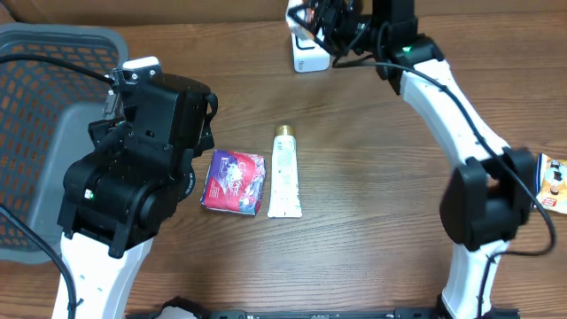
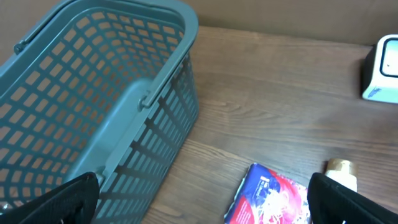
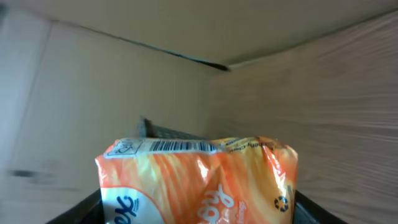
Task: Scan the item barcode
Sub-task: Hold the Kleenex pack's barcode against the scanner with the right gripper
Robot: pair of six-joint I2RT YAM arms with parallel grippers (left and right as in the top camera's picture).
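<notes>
Your right gripper (image 1: 312, 19) holds the orange packet (image 3: 199, 180), barcode up, above the white scanner (image 1: 308, 55) at the table's far edge; the right wrist and overhead views show the packet. Right arm stretched far forward. Left gripper (image 2: 199, 214) gapes wide over the blue-red pack (image 2: 270, 199), beside the basket (image 2: 93, 93).

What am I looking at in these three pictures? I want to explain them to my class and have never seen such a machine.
These are two robot arms at a wooden table. One picture is taken from above; the other two come from small cameras on each arm's wrist. The left end effector is open and empty, near a grey basket. On the table lie a purple packet, a white tube and a white scanner. The right end effector holds an orange packet with its barcode showing, raised near the scanner at the far edge.
</notes>
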